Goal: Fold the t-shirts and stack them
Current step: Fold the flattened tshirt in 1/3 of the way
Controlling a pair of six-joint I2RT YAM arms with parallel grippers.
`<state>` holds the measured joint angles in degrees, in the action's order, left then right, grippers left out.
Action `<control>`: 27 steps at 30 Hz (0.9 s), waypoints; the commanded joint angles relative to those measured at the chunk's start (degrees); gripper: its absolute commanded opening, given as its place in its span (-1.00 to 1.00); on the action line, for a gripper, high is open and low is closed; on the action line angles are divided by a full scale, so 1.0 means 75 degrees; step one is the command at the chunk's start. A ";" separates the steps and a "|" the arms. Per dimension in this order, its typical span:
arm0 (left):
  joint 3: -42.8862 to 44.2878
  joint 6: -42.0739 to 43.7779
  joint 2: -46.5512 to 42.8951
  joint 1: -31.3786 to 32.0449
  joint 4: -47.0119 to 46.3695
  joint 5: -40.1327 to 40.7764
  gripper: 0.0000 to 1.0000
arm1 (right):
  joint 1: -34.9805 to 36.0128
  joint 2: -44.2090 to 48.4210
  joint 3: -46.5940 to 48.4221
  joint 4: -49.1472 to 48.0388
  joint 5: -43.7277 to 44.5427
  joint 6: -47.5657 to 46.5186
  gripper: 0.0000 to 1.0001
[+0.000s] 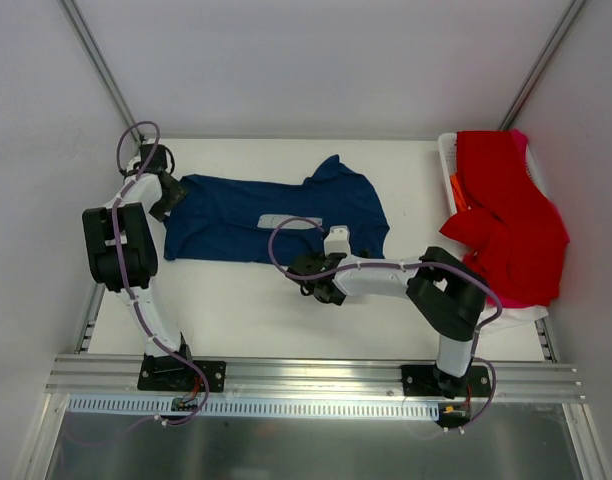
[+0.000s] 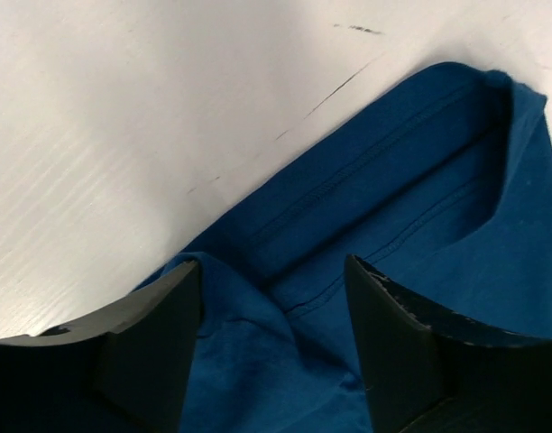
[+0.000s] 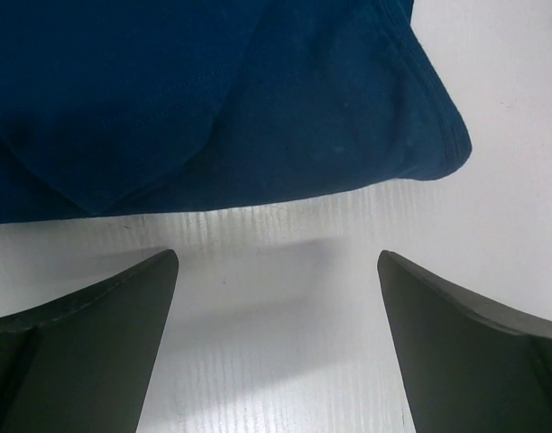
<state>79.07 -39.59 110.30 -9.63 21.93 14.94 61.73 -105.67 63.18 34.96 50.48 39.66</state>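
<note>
Here's the navy t-shirt [image 1: 276, 215], spread flat across the far-left half of the table [image 1: 286, 320], and the left gripper [image 1: 166, 195] sits at its end by the far-left corner, fingers apart with a soft ridge of blue cloth humped between them, nothing pinched. The right gripper [image 1: 304, 275] hovers mid-table at the shirt's near edge, jaws spread wide over bare surface. Over at the right edge, the red t-shirt [image 1: 506, 220] drapes across the basket [image 1: 448, 160], a pink t-shirt [image 1: 521, 137] peeking from under it. The danger, I'd say: if the left lifts away with that ridge snagged on a finger, it drags the end out of line and wrinkles the spread; if the right closes where it hangs, it grabs only table. From above you get the whole layout, but the arm hides the cloth's edge there; the right wrist view shows a rounded blue corner [image 3: 420, 135] lying just beyond the fingers, apart from them, and the left wrist view shows the stitched hem [image 2: 348, 171].
</note>
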 commanded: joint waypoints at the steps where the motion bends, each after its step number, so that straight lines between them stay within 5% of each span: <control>1: 0.0520 0.0052 0.0048 -0.0204 0.0040 -0.0574 0.28 | 0.0007 -0.0349 0.0131 0.0283 -0.0696 -0.0202 0.99; 13: -0.0089 -0.0252 -0.2319 -0.0169 -0.0159 -0.1031 0.45 | 0.0007 0.1150 0.1055 0.2075 0.0277 -0.0343 0.99; 21: -0.0030 -0.0989 -0.2250 -0.0344 -0.0147 -0.0774 0.47 | -0.0028 0.2428 0.2028 0.3165 0.0862 -0.0787 0.99; 24: -0.0043 -0.1575 -0.1971 -0.0427 -0.0194 -0.0738 0.46 | -0.0437 0.2815 0.2520 0.3039 0.1168 -0.1524 0.99; 27: 0.0355 -0.1717 -0.1232 -0.0415 -0.0252 -0.1474 0.44 | -0.1665 0.2979 0.2499 0.1216 -0.0430 -0.3337 0.99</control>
<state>79.29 -48.97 96.27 -12.45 20.27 7.44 56.93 -85.45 80.62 52.18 53.60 27.16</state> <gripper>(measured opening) 0.725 0.993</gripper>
